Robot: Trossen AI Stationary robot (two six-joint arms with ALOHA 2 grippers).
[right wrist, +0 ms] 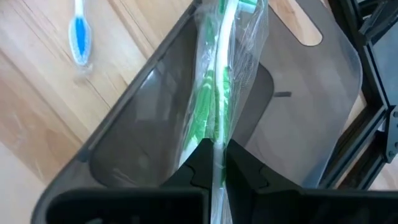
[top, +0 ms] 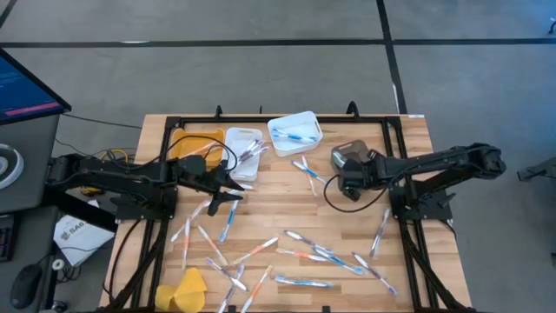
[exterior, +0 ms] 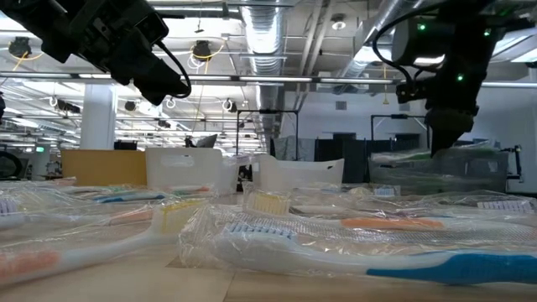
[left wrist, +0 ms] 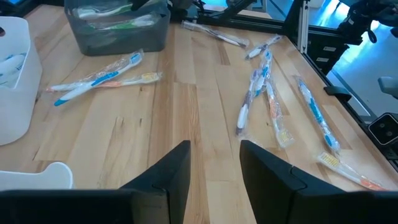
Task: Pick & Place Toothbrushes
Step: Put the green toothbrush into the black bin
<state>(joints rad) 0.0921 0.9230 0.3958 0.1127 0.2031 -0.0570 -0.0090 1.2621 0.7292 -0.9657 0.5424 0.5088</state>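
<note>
The right gripper (right wrist: pixel 217 163) was closed on a green toothbrush (right wrist: pixel 214 93) in a clear wrapper, its fingers pinching the wrapper's lower end; the brush hung over the dark bin (right wrist: pixel 298 118), which sat at the far right of the table near the black frame (top: pixel 395 130); just outside that bin a blue toothbrush (right wrist: pixel 79 34) lay on the bare wood. In the high view the right gripper (top: pixel 346 174) sat over that same dark bin (top: pixel 347 155).

The left gripper (left wrist: pixel 214 168) hovered above the wooden table (left wrist: pixel 186 112) with its fingers partly apart and nothing between them; in the high view it (top: pixel 233 193) was near the middle of the left half, just beside the white bin (top: pixel 243 152), with the orange bin (top: pixel 195 143) farther left; another white bin (top: pixel 295 132) stood tilted at the far middle with blue brushes in it.

Many wrapped toothbrushes (top: pixel 304 256) lay scattered over the near half of the table, some crossing each other; a yellow lump (top: pixel 184 289) sat at the near left corner.
</note>
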